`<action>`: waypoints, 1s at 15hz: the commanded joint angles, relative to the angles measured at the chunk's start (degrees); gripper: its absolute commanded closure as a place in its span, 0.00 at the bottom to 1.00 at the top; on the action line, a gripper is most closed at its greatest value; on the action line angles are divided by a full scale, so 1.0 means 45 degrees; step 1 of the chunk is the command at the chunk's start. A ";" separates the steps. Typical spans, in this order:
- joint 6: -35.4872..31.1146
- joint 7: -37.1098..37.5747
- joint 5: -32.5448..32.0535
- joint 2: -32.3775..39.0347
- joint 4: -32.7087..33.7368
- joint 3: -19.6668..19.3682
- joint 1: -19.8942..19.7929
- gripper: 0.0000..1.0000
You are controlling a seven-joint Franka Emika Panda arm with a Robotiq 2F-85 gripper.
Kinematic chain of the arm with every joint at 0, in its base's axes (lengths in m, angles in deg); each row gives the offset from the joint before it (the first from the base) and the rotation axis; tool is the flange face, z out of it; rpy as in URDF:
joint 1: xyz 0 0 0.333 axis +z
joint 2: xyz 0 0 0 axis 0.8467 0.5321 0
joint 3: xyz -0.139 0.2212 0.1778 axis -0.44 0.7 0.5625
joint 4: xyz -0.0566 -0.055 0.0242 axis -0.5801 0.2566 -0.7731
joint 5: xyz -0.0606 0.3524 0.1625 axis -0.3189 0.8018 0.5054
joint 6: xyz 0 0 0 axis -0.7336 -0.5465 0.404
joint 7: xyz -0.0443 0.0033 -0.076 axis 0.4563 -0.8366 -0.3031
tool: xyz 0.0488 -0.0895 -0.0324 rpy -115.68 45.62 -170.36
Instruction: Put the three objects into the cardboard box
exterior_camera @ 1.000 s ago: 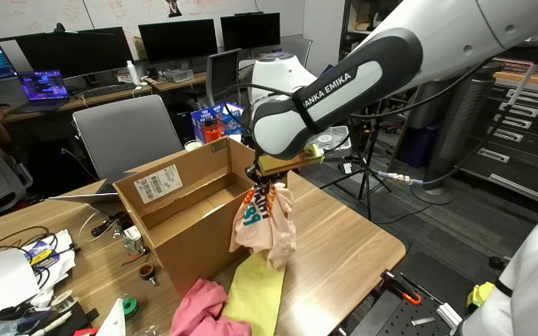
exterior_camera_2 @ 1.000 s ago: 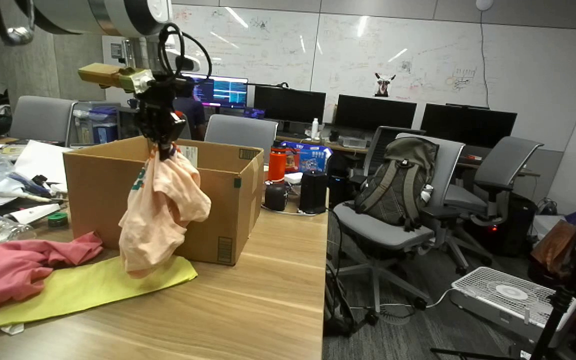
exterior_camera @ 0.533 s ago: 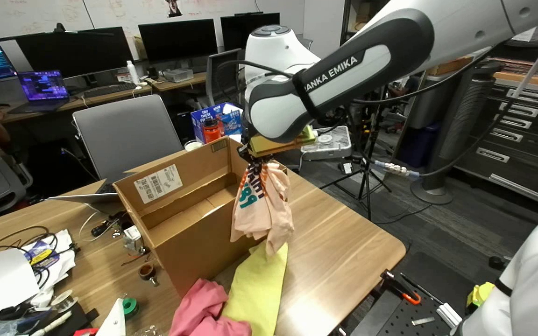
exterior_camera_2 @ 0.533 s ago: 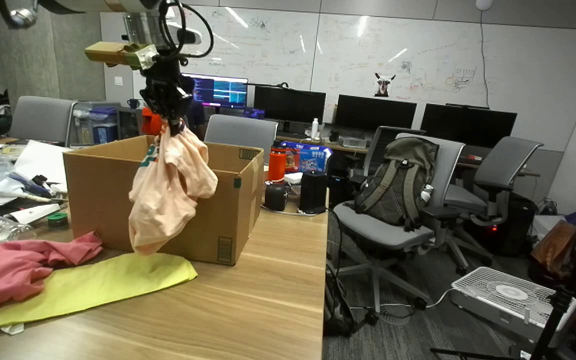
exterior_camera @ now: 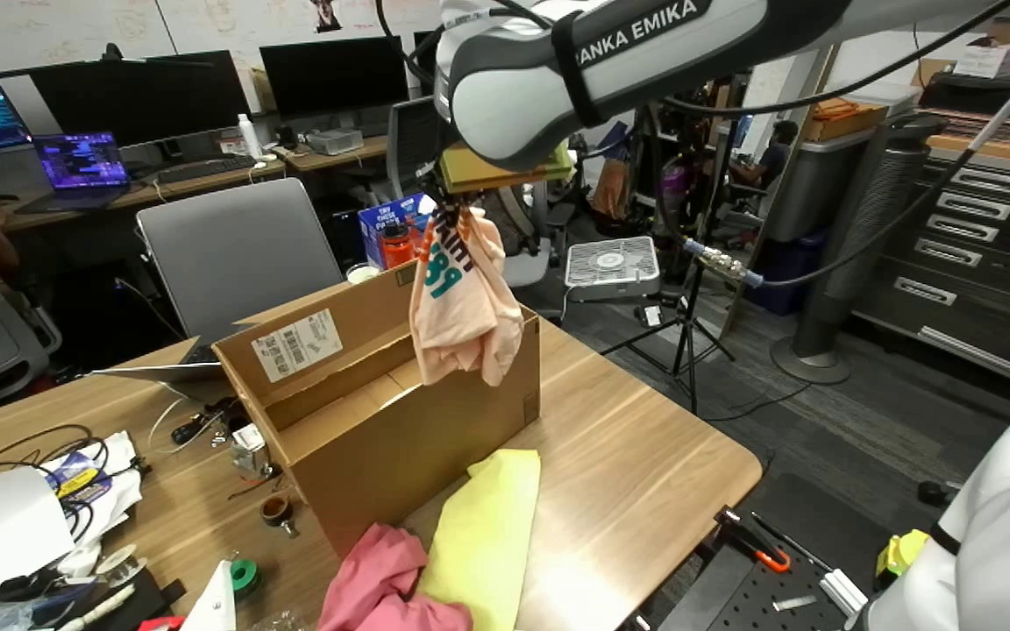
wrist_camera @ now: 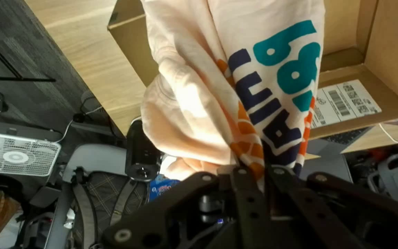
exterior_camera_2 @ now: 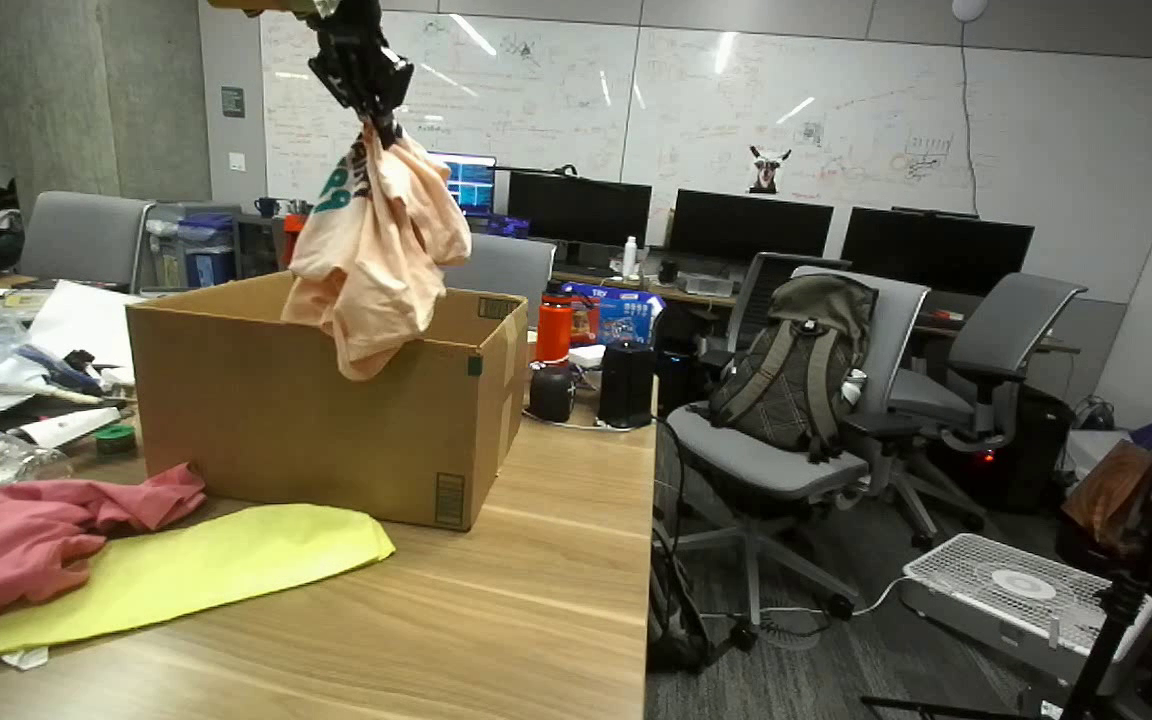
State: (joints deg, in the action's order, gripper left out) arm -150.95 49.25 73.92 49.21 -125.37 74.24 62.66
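Peach-coloured cloth point(exterior_camera_2: 376, 260) with teal, navy and orange lettering hangs by its bunched top, pinched in the black two-finger gripper point(wrist_camera: 260, 171), beside or above a wall of the large brown corrugated cardboard box point(exterior_camera_2: 236, 410), which I cannot tell; likely held high so its drooping hem can clear the rim

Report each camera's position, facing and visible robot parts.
In an exterior view: high, looking down into brown cardboard box; white robot arm shows.
In an exterior view: lower, facing whiteboard; black gripper shows, arm cropped.
Wrist view: wrist-mounted, looking down at peach lettered cloth; fingers show.
Both exterior views share box and crumpled pink cloth.
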 commanded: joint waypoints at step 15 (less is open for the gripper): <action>0.2870 -0.0035 -0.1389 0.2919 0.3754 0.0129 0.0278 0.99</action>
State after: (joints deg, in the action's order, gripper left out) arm -141.24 49.40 69.60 59.04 -114.44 75.15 62.72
